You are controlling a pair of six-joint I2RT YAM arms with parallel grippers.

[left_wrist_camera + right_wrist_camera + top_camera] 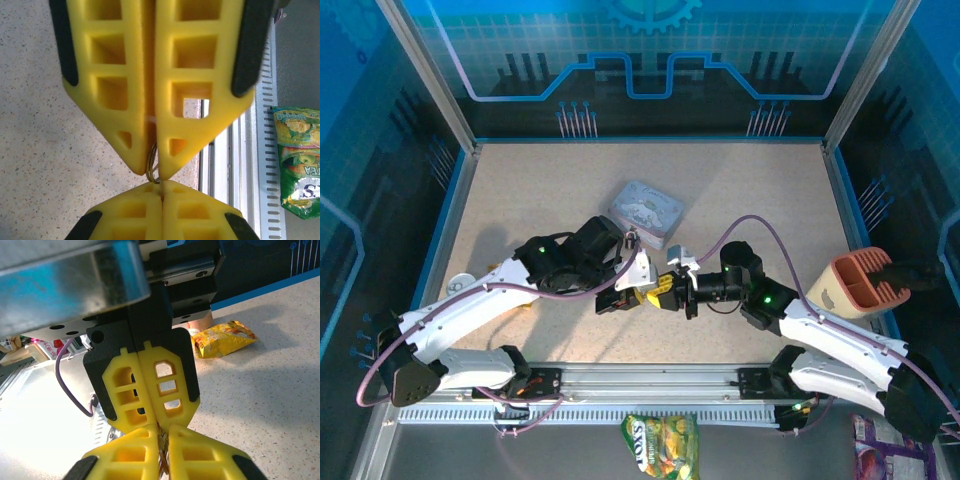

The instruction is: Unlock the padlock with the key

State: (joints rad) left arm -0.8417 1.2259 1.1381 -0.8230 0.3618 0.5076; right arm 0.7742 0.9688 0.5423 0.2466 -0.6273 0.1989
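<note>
Speckled tabletop [750, 190], grey tin [645, 212] from above, left tool [157, 172] pinching thin metal ring [152, 162] up close, right tool [161, 435] closed

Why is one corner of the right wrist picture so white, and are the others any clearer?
Right wrist: glare at lower left washes detail out, and the metal part on top is blurred. Left wrist: the yellow fingers loom close and soft; the ring at their tips and the table speckle look sharper. Top external: even light, only faint shadows.
</note>
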